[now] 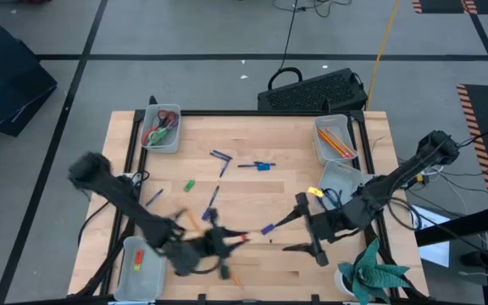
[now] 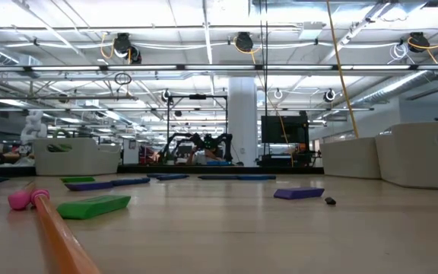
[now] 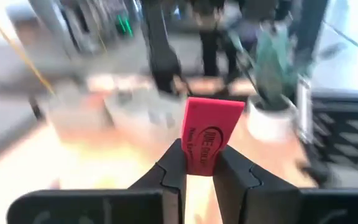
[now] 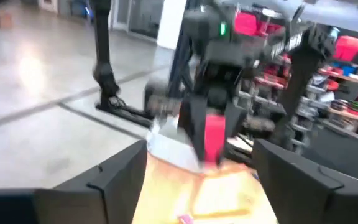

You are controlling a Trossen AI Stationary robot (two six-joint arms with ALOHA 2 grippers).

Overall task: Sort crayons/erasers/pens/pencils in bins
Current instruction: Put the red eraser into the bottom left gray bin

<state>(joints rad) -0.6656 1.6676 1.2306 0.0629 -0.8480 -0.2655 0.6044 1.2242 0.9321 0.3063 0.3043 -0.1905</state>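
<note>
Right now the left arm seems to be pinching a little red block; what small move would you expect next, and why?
Probably a short swing toward the translucent plastic bin at the table's front-left corner, then a release. The left gripper is shut on the flat red rubber eraser, and that bin already holds a red piece. The right gripper is open near the table's middle.

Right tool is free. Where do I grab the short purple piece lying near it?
Mid-length, from straight above, I'd say: the purple piece lies flat and slanted, so turn the right tool to close across its narrow width.
</note>
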